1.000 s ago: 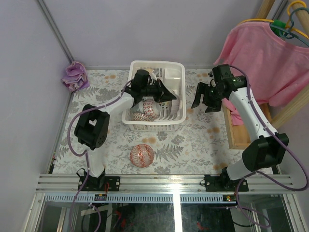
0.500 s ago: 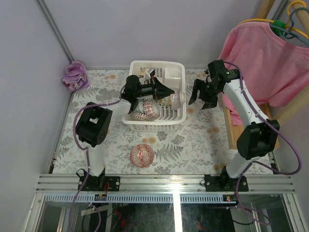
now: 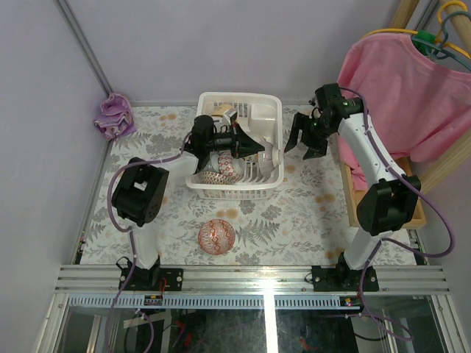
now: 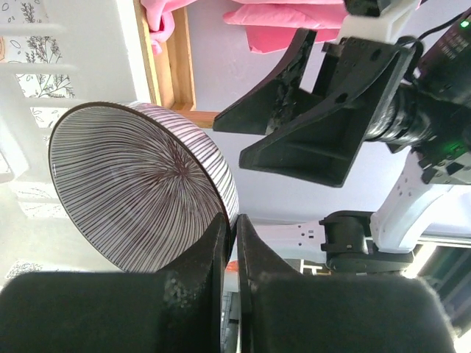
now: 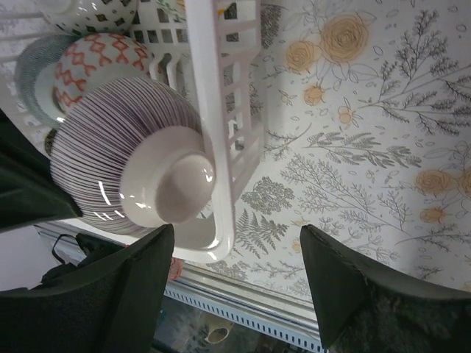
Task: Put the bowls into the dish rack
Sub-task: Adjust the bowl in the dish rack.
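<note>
The left tool [image 4: 230, 220] is clenched on the rim of a striped bowl [image 4: 140, 191], 1 finger inside and 1 outside. That grip hangs the bowl on edge, probably so it can slot upright between the ridges of the dish rack [image 3: 239, 97]. The bowl sits just inside the rack's 3 o'clock wall, next to 2 patterned bowls [image 5: 96, 59] already stacked on edge. The right tool [image 3: 305, 143] is released and carries nothing. It hovers outside the rack at 3 o'clock, moving in toward it. A red-patterned bowl [image 3: 216, 235] waits on the worktop [image 3: 294, 213] at 6 o'clock from the rack, well apart and not yet loaded.
</note>
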You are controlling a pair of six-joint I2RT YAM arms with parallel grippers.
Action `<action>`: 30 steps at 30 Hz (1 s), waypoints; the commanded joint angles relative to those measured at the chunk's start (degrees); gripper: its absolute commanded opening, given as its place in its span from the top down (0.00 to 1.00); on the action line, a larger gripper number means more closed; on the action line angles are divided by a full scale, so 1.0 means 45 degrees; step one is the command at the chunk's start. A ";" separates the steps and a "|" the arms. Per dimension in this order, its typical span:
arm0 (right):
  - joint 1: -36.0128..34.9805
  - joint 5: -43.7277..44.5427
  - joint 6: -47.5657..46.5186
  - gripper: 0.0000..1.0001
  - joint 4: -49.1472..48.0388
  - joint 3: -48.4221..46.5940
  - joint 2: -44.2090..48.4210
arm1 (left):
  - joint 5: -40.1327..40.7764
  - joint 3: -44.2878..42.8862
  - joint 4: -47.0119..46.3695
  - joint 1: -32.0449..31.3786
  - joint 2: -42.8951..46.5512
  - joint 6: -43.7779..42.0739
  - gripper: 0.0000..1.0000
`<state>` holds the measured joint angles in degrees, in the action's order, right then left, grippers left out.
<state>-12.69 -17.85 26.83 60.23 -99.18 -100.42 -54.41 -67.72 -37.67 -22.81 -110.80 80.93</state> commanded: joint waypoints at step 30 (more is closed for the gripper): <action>-0.2328 -0.0493 -0.0728 0.46 0.0684 -0.3339 -0.1448 | 0.0520 0.1021 -0.1754 0.0501 0.0001 0.0641 1.00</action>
<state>-22.26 -19.07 24.82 60.99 -112.66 -106.94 -52.84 -62.85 -34.41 -20.45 -109.38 79.05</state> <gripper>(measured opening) 0.537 0.032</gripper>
